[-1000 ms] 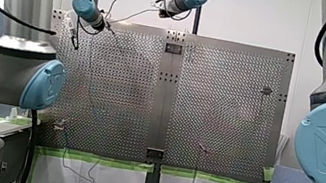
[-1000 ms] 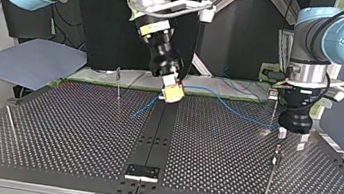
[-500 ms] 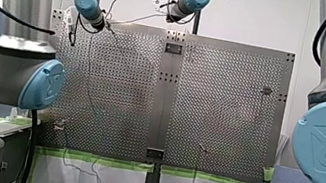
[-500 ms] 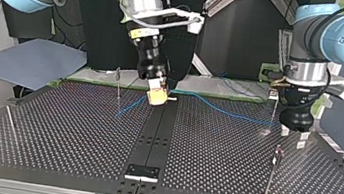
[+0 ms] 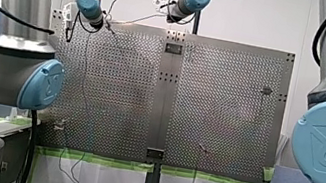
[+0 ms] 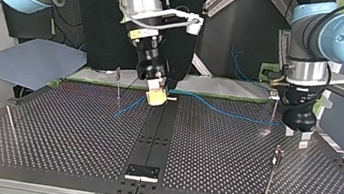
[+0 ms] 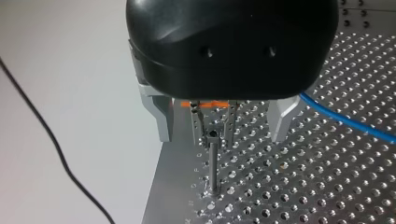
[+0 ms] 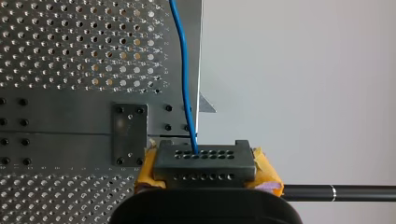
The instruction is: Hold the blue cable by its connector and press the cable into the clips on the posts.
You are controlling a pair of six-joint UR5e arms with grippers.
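In the top view my right gripper (image 6: pixel 156 96) hangs low over the plate's far middle, its yellow pads shut on the cable's connector. The right wrist view shows the dark grey connector block (image 8: pixel 204 161) clamped between the pads, with the blue cable (image 8: pixel 183 65) running ahead over the perforated plate. The cable (image 6: pixel 228 112) trails toward the top view's right, to a thin post (image 6: pixel 274 108). My left gripper (image 6: pixel 296 135) hovers there above another post (image 6: pixel 276 156). In the left wrist view its metal fingers (image 7: pixel 161 116) stand open around a clip-topped post (image 7: pixel 212 158), and the cable (image 7: pixel 345 122) passes beside them.
More thin posts (image 6: pixel 118 84) (image 6: pixel 9 121) stand at the top view's left. A grey-blue sheet (image 6: pixel 33 61) lies beyond the plate's far left corner. A black centre strip (image 6: pixel 155 135) divides the plate. Cable slack (image 6: pixel 237 67) rises behind the far edge.
My right gripper carried the connector toward the top view's left, then held still. The cable's far slack lifted. My left gripper shifted slightly toward the top view's right.
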